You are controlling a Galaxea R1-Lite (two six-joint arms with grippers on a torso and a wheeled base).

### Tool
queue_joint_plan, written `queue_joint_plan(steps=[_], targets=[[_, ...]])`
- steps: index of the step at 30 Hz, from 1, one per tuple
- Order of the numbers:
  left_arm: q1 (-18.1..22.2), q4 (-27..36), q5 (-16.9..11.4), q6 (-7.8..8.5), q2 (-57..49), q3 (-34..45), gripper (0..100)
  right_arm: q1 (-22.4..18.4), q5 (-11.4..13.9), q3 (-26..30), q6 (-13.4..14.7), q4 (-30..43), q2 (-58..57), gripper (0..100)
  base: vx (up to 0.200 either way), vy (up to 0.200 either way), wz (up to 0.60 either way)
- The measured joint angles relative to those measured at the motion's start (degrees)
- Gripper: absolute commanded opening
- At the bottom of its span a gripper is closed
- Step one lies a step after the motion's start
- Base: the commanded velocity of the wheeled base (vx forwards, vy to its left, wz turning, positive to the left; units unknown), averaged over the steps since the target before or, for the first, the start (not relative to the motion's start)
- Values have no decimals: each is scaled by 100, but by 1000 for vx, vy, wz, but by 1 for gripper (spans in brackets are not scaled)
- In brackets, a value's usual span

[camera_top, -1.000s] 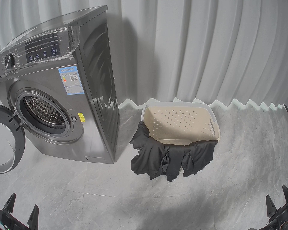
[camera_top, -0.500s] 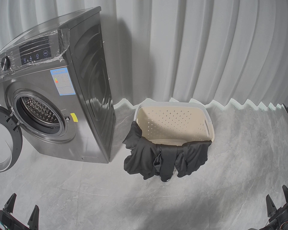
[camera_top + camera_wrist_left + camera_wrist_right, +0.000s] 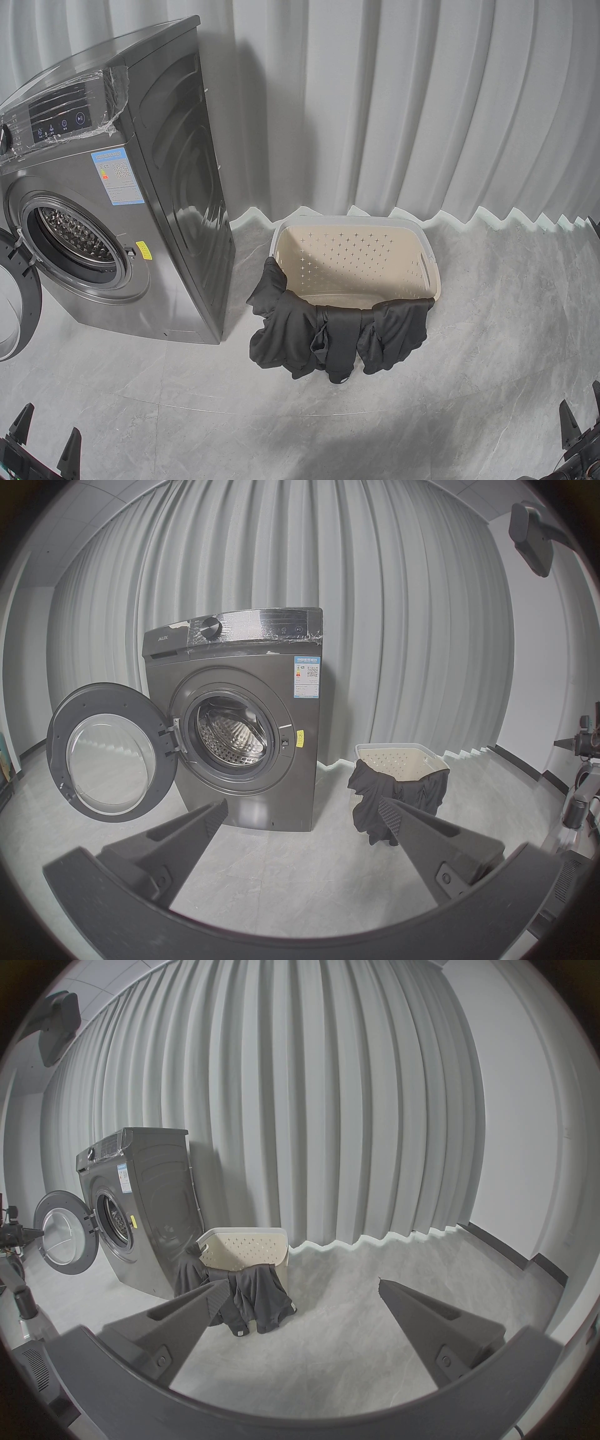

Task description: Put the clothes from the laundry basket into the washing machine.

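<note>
Head view: washing machine (image 3: 125,206) far left, door (image 3: 32,294) swung wide; laundry basket (image 3: 353,256) right of it, clothes (image 3: 325,331) over near rim; bare floor (image 3: 350,425) nearer; left gripper (image 3: 50,419), right gripper (image 3: 580,395) spread, empty

Soft, even light all round me; the washing machine (image 3: 178,187) shadows the curtain (image 3: 406,106) behind it; my wrist views bulge, dark-cornered.

No print is legible: the washing machine (image 3: 181,187) carries a blue-and-white label (image 3: 117,176) on its front, a small yellow sticker (image 3: 144,250) lower on the same face, and symbols on its film-covered control panel (image 3: 59,124), all too small to read.
</note>
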Motion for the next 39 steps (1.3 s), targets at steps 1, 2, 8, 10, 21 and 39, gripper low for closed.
queue_joint_plan(steps=[1, 2, 8, 10, 21, 39], targets=[[0, 0, 2, -2, 0, 0, 100, 0, 7, -6, -4, -33, 0, 100, 0, 0, 0], [0, 0, 2, 0, 0, 0, 100, -1, 18, -85, -12, -52, 0, 100, 0, 0, 0], [0, 0, 0, 0, 0, 0, 100, 11, 162, -1009, -28, 288, 85, 100, 100, 0, 0], [0, 0, 2, 0, 0, 0, 100, 27, 338, -1348, -28, 546, 246, 100, 200, 0, 0], [0, 0, 0, 11, 0, 0, 100, 61, 1248, -1698, -6, 354, 2303, 100, 18, 0, 0], [0, 0, 0, 22, 0, 0, 100, 316, 1471, -1598, 221, -2703, 7267, 100, 0, 0, 0]])
